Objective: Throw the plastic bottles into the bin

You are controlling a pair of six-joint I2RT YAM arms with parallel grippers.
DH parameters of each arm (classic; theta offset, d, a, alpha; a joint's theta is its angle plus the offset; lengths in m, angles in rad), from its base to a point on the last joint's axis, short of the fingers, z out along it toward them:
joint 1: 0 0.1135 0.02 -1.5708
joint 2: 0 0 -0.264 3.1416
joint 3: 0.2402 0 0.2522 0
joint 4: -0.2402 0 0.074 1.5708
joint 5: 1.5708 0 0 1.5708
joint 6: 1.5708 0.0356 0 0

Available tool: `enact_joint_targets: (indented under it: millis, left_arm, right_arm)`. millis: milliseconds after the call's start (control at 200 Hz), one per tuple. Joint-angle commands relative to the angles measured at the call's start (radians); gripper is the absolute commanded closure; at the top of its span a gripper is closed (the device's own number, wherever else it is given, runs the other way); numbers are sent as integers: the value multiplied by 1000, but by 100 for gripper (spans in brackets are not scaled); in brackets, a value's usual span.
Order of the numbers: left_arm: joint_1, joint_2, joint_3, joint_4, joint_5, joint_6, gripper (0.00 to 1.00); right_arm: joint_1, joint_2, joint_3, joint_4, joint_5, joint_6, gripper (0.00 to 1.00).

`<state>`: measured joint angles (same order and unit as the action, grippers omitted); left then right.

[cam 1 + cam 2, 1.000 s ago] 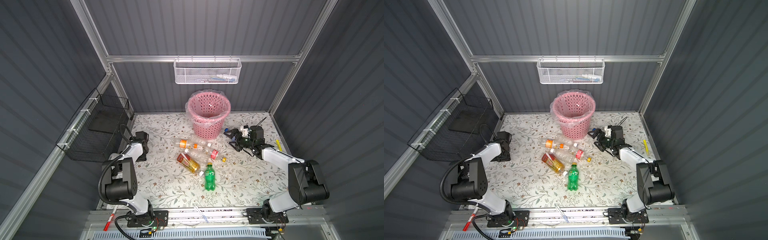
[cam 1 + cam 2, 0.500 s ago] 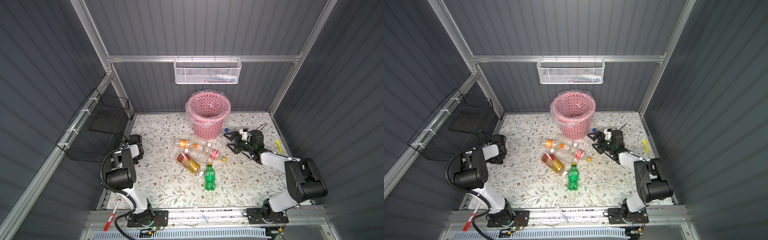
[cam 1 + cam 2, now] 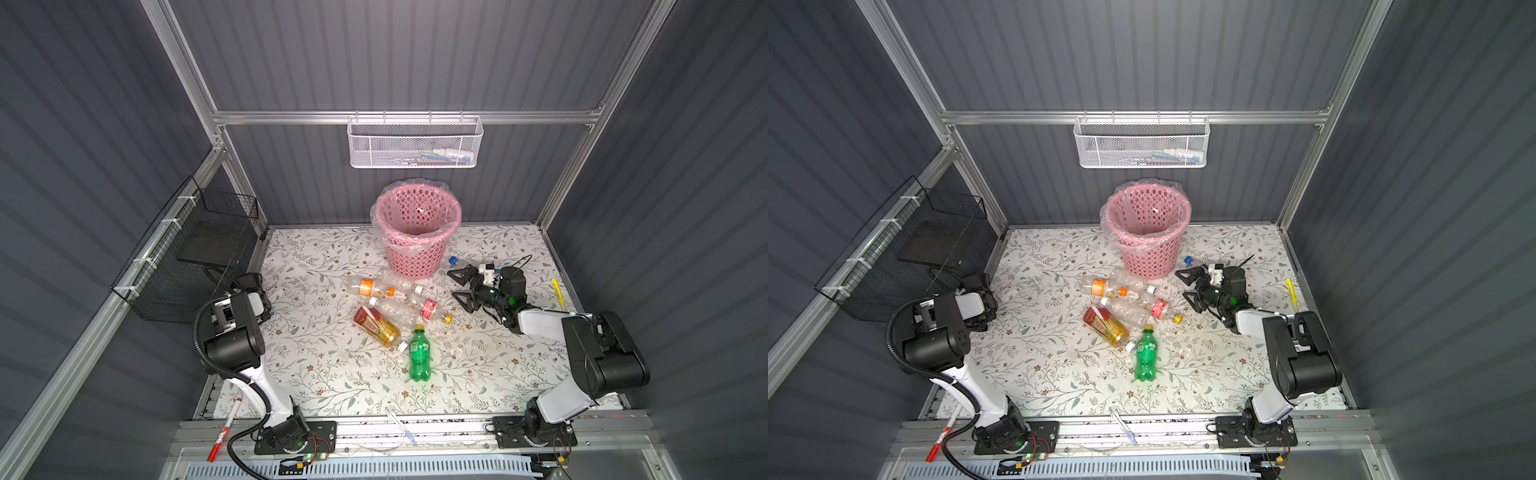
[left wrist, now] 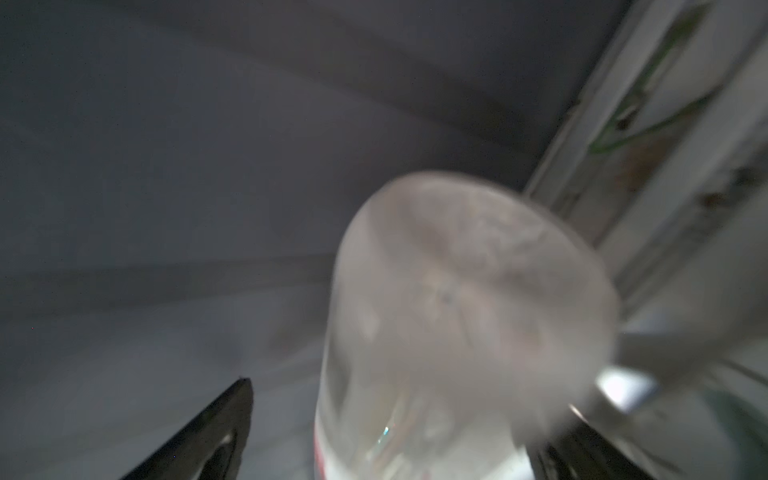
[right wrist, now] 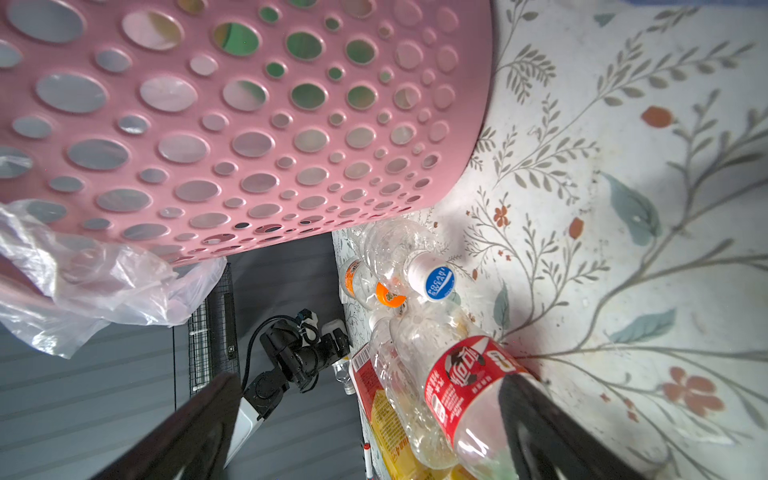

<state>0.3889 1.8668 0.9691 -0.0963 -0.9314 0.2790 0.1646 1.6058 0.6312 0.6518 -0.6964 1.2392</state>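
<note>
A: Counting what's left: is the bin [image 3: 411, 262] getting fuller?

B: Green shows through its holes in the right wrist view, so I'd guess something's in. Most plastic bottles [image 3: 395, 309] lie heaped on the table [image 3: 316, 365] just before it.

A: And the arms?

B: The right gripper [image 3: 451, 284] gapes empty beside the heap. The left gripper [image 4: 399, 415] stands wide around a clear bottle [image 4: 465, 291], unclamped. Well short of done.

Grey ribbed walls [image 3: 395, 54] enclose a floral-patterned tabletop [image 3: 332, 374].
</note>
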Motion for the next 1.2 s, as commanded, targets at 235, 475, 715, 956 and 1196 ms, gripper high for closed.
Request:
enact_joint_targets:
  millis: [235,475,715,956,1196]
  left_arm:
    - [23,83,31,-99,81,-43,5]
    - [-24,-17,36,-187,179,-130,32]
    - [-196,-78,121,-306,240,-204,37]
    - [-354,-138,187,-392,324,-279,36]
    - [-445,-221,180,-460,476,-369,35]
  right_arm:
    - [1,11,-25,52,20,33,1]
    - [0,24,-24,59,31,49,1]
    - [-2,-18,-20,-8,31,22,1]
    - [-13,-143,-27,-200,74,-69,1]
    - [-22,-249,-27,-367,126,-127,1]
